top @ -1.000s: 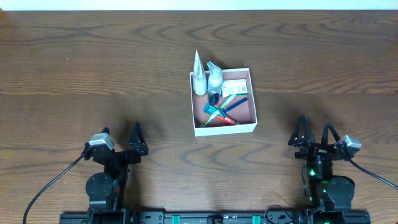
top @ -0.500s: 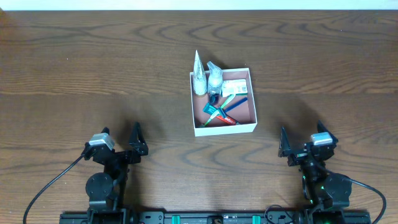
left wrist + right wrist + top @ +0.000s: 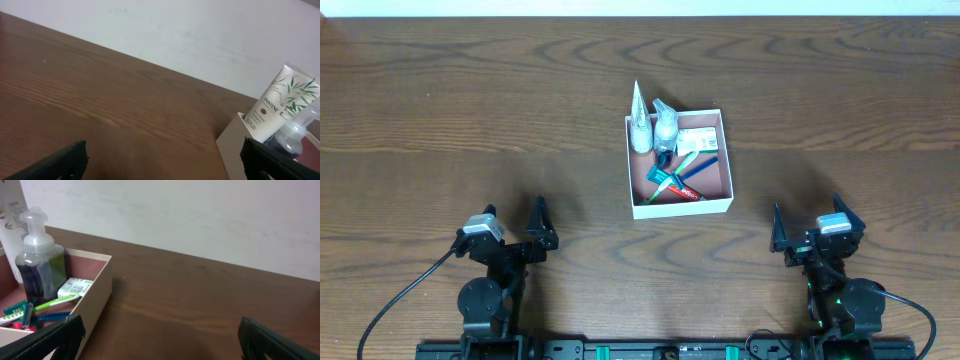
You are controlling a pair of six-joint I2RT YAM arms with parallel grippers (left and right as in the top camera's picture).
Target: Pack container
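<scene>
The container (image 3: 682,209) sits just above mid-frame in the overhead view, up-frame of both arms and between them.

The left gripper (image 3: 513,215) hovers above the table at the lower left with its fingers spread and nothing between them. From it the box lies up and to the right. In its wrist view, the box's near corner (image 3: 232,150) shows with the tube and pump bottle, at the right edge.

The right gripper (image 3: 808,225), at the lower right, is likewise spread and empty. The box lies up and to its left, and this gripper looks the nearer of the two.

The box is close to square, so it has no real long axis, and its walls run almost parallel to the frame edges.

Inside the one box I count:
- one white tube (image 3: 640,120), leaning in the upper-left corner and rising past the rim
- one clear pump bottle (image 3: 665,125) beside the tube
- one small white-and-green packet (image 3: 695,140) toward the upper right
- a crossed heap of slim green, blue and red pieces (image 3: 678,180) lower down, too tangled to count

No loose toiletry shows on the table (image 3: 470,100), so the packing looks finished or nearly so.
</scene>
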